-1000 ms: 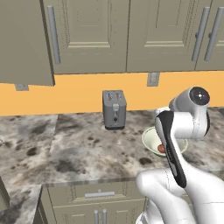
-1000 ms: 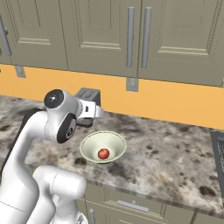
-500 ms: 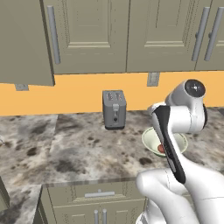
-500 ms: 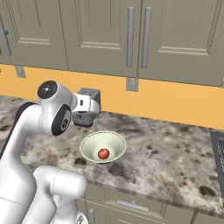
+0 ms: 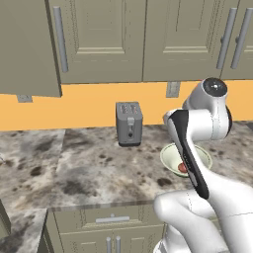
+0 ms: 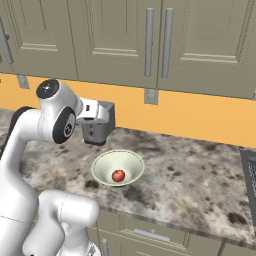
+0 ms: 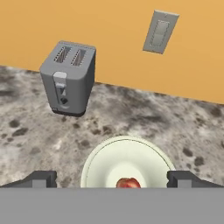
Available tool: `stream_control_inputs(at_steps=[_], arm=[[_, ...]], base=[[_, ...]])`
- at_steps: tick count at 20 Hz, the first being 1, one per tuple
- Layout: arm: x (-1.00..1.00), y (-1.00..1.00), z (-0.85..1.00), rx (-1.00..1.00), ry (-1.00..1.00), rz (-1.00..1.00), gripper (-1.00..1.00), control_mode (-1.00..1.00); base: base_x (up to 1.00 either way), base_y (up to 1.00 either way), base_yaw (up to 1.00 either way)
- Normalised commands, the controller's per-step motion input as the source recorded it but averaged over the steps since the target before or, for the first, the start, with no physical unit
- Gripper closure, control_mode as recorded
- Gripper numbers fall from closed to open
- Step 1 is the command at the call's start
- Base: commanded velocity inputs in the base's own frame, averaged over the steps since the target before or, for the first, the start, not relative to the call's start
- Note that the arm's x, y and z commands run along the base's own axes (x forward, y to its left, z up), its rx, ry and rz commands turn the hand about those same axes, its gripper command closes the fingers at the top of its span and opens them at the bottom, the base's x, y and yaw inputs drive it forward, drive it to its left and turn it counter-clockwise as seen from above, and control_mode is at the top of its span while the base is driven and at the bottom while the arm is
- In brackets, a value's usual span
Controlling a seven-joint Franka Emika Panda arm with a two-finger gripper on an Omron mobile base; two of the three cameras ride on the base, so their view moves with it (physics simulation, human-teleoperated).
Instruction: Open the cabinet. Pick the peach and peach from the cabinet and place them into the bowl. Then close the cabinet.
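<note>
Mottled grey stone table (image 6: pixel 200 175) under an orange wall (image 6: pixel 200 120); cream bowl (image 6: pixel 107 167) holds a reddish peach (image 6: pixel 118 175); claw (image 7: pixel 111 178) released.

The countertop (image 5: pixel 99 168) looks like polished stone, mottled grey, brown and black with a smooth, faintly glossy face. The bowl (image 6: pixel 118 166) is smooth and matt, like glazed ceramic without strong shine. The peach (image 6: pixel 118 175) inside it has a smooth red skin with a small bright highlight. The toaster (image 7: pixel 68 78) appears as dull grey metal or plastic, evenly matt. The cabinet (image 5: pixel 126 39) doors look like painted wood, flat olive-grey, with satin grey metal-looking bar handles (image 6: pixel 149 42). The orange wall (image 7: pixel 109 39) is plain and matt.
</note>
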Motion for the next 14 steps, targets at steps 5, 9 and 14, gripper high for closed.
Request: stream_control_inputs(at_steps=[5,9,14], arm=[[0.0,0.1,0.11,0.0,0.0,0.0,-1.0,-1.0],[0.0,0.03,0.01,0.0,0.0,0.0,-1.0,-1.0],[0.0,0.0,0.0,0.0,0.0,0.0,-1.0,-1.0]], base=[[0.0,0.0,0.0],[0.0,0.0,0.0],[0.0,0.0,0.0]])
